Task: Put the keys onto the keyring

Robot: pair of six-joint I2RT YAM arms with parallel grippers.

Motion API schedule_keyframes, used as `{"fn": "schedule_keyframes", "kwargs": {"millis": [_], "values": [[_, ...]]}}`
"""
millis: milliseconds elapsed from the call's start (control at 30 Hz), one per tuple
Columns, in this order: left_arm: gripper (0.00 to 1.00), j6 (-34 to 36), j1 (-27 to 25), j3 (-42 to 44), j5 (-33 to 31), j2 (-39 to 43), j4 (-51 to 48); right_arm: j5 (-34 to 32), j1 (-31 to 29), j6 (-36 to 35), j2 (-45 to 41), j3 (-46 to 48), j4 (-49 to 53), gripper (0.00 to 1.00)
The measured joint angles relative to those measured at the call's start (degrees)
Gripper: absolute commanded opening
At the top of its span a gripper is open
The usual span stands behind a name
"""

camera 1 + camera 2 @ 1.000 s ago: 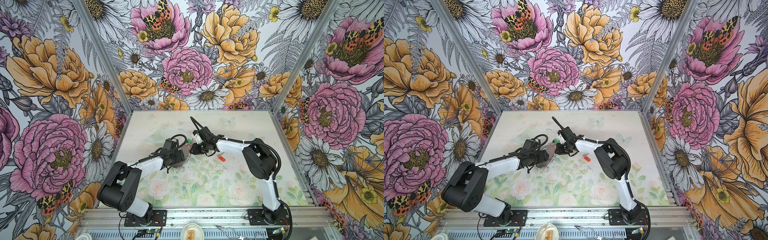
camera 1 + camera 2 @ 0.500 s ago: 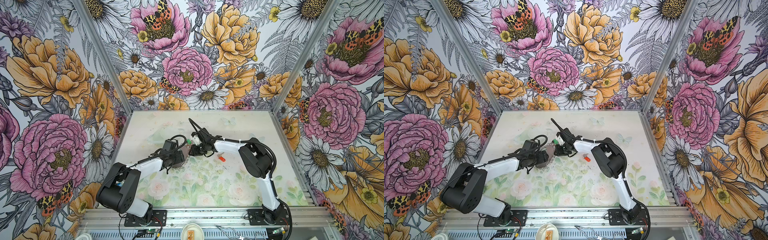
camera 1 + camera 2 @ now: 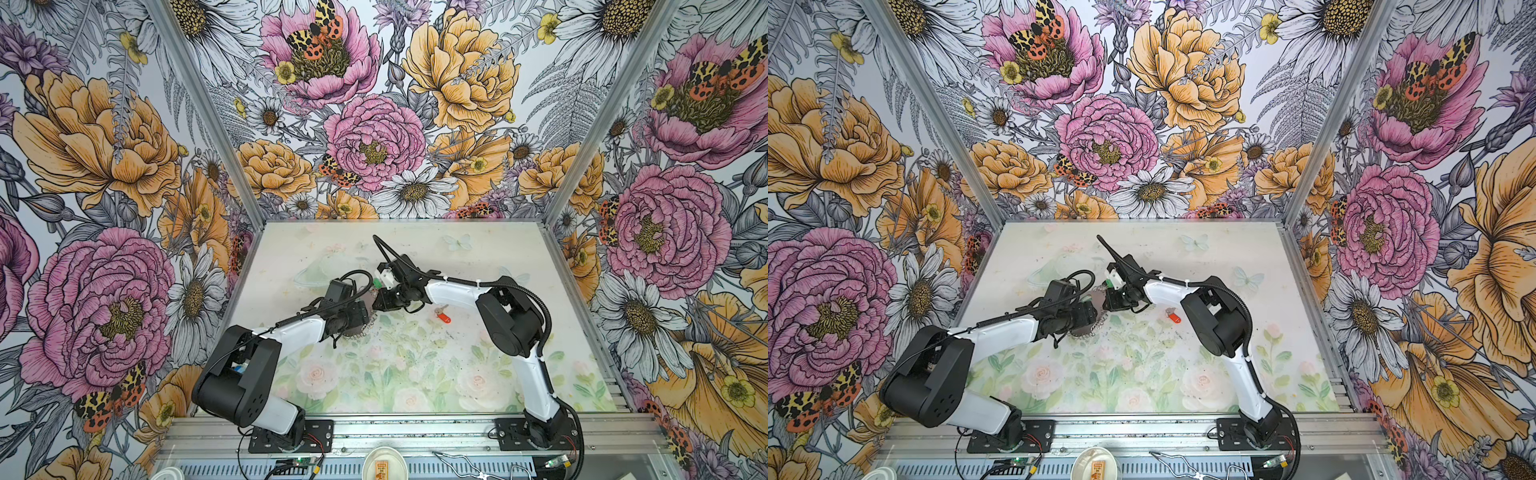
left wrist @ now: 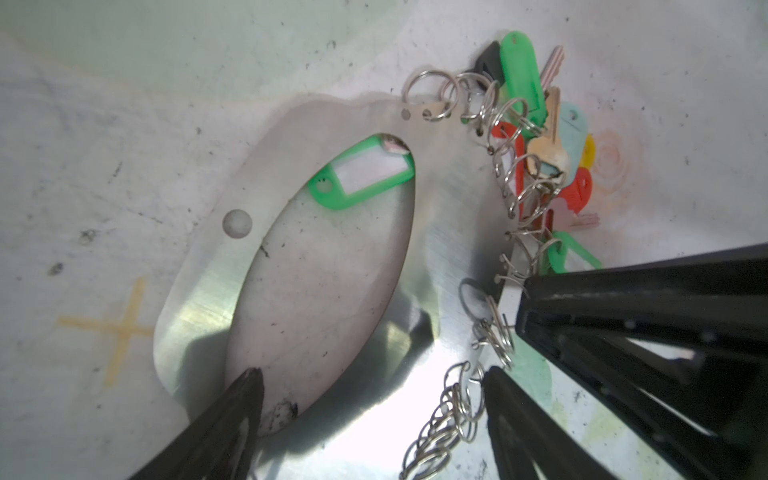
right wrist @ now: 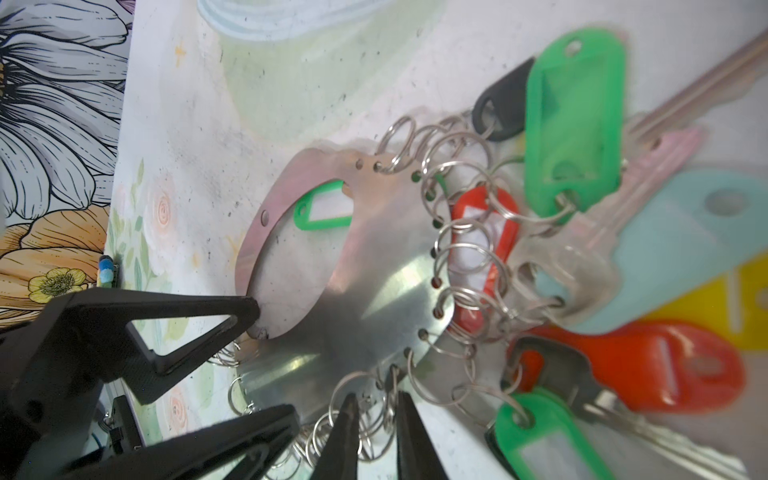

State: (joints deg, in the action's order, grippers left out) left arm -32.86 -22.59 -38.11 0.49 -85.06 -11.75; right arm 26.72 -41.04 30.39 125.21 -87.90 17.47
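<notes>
Pink and orange floral walls (image 3: pixel 374 137) enclose a pale rose-printed tabletop (image 3: pixel 395 374); an aluminium rail (image 3: pixel 415 430) fronts it.

In the right wrist view the keys (image 5: pixel 582 253) are blurred and chopped off at the frame edge, and whether anything's pinched by the right gripper (image 5: pixel 376 405) can't be told. In both top views the keyring (image 3: pixel 1096 299) is mostly covered up.

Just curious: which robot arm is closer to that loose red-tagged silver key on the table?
Right. The right arm lies just beside the red-tagged silver key; the left arm lies well away.
</notes>
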Motion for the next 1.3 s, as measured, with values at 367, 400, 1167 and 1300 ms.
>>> {"fn": "schedule_keyframes", "kwargs": {"millis": [367, 400, 1167, 1300], "values": [[0.84, 0.00, 0.00, 0.31, 0.00, 0.33, 0.02, -0.61, -0.04, -0.52, 0.17, -0.13, 0.00, 0.09], [0.85, 0.00, 0.00, 0.31, 0.00, 0.33, 0.02, -0.83, -0.04, -0.68, 0.17, -0.13, 0.00, 0.08], [0.85, 0.07, 0.72, 1.44, 0.00, 2.78, -0.50, -5.99, -0.79, -6.51, -0.68, 0.46, 1.09, 0.02], [0.85, 0.04, 0.72, 1.49, 0.02, 2.78, -0.44, -6.12, -1.22, -6.51, -0.68, 0.46, 1.11, 0.06]]}}
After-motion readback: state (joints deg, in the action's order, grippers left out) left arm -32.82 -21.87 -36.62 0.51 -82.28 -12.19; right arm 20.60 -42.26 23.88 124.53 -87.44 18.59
